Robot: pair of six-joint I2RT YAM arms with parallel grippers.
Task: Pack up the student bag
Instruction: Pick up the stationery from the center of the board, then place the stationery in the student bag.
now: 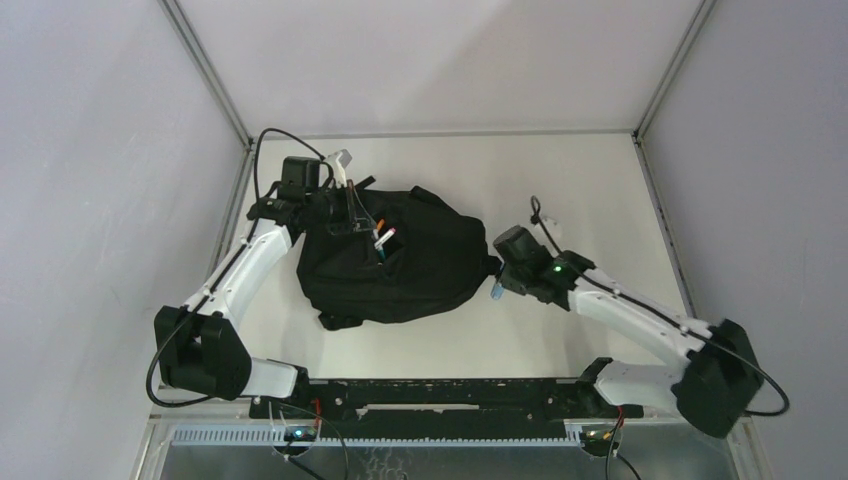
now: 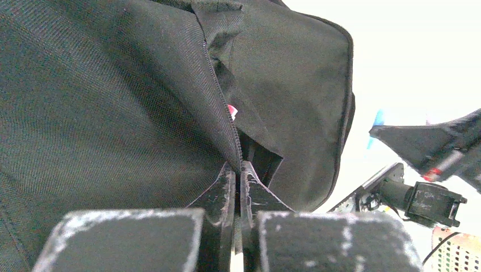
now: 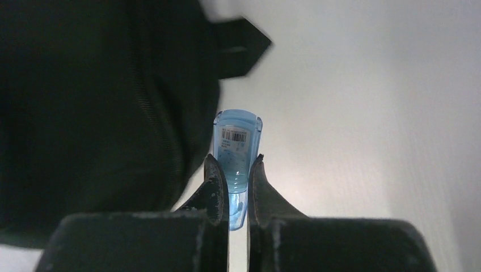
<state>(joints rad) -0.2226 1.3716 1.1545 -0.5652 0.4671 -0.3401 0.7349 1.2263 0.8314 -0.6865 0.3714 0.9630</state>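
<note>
Student bag point(image 1: 400, 270): left gripper point(image 2: 238, 168) tight on zip point(image 2: 218, 85), right gripper point(image 3: 235, 160) on blue case point(image 3: 238, 127).

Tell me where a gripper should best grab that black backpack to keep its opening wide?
Probably the thin fabric lip beside the zip, approached from the bag's far-left end, where the left gripper pinches it. The student bag is soft and rounded, so only that edge suits a pinch.
</note>
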